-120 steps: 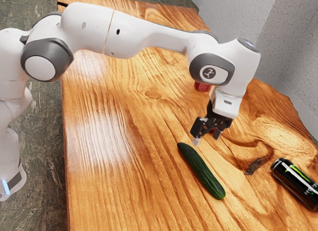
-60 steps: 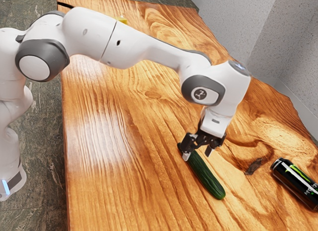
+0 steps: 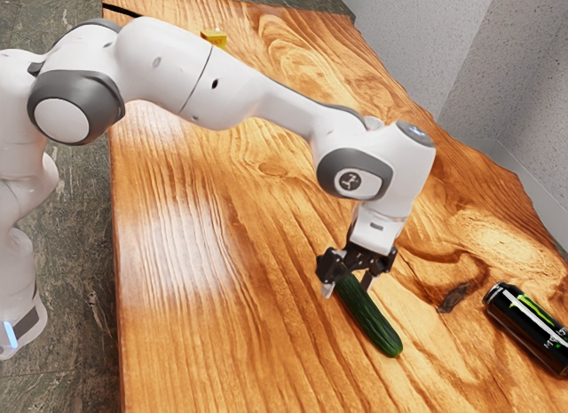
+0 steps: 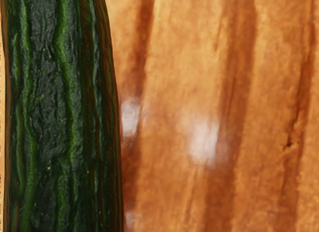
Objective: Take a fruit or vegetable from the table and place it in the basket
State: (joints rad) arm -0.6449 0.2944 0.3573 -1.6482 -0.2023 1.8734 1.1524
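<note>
Ok so in the exterior view one end of the cucumber (image 3: 373, 321) is tucked behind the gripper (image 3: 347, 289), and the wrist view chops it off at both ends. The black can (image 3: 528, 327) runs off the exterior view's right edge, and the yellow thing (image 3: 214, 37) is half behind the arm (image 3: 240, 89), honestly can't tell what it is.

Gripper (image 3: 348, 287) is down at cucumber's (image 3: 373, 322) far end, fingers apart, one each side; black can (image 3: 525, 326) lies at the exterior view's right edge, yellow block (image 3: 214, 38) sits beyond arm (image 3: 248, 93) on wooden table (image 3: 222, 333).
</note>
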